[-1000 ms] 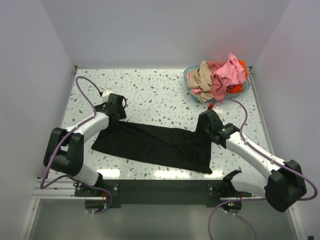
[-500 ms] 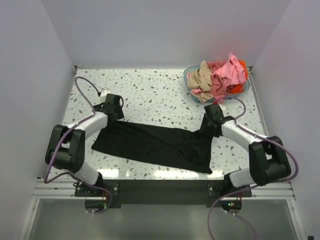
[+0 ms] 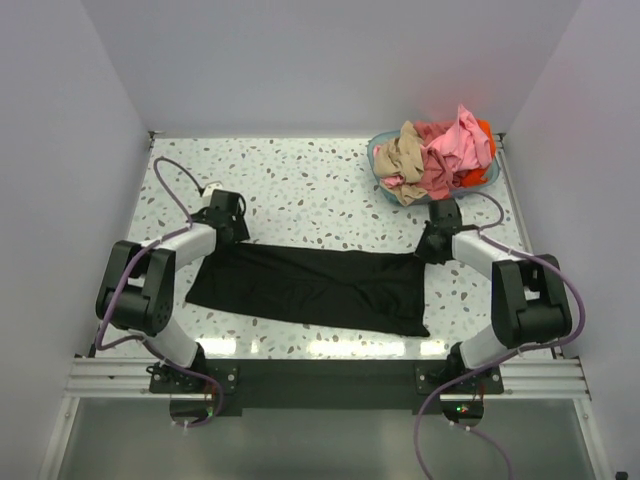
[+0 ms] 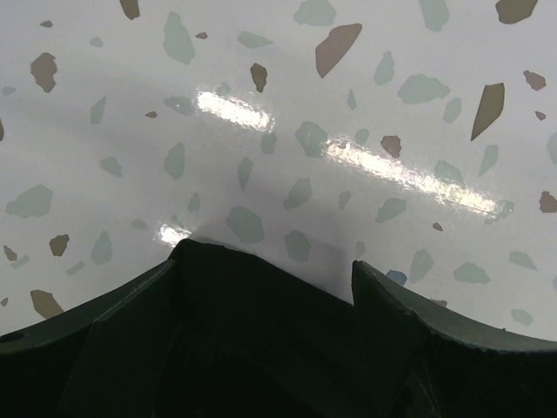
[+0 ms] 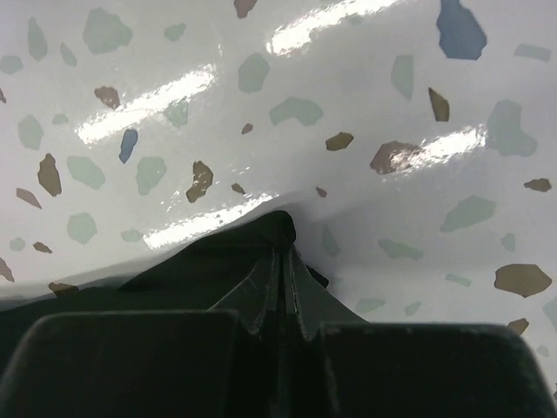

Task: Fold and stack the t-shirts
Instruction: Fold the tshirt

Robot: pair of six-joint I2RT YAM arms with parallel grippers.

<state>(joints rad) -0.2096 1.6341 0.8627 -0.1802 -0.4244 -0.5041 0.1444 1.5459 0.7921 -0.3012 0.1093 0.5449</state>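
Observation:
A large black t-shirt lies spread across the table's near half. My left gripper sits at its far left corner. In the left wrist view the fingers stand apart, open, with the black cloth lying between them. My right gripper is at the shirt's far right corner. In the right wrist view its fingertips are pressed together, shut on a small peak of black cloth. Pink, tan and orange-red t-shirts are heaped in the basket.
The teal round basket stands at the far right corner of the speckled table. White walls close in the left, back and right. Both arms' cables loop over the table beside the shirt.
My right gripper has slid out to the shirt's far right corner and shut on the cloth, drawing that edge flatter. The left gripper has stayed at its corner.

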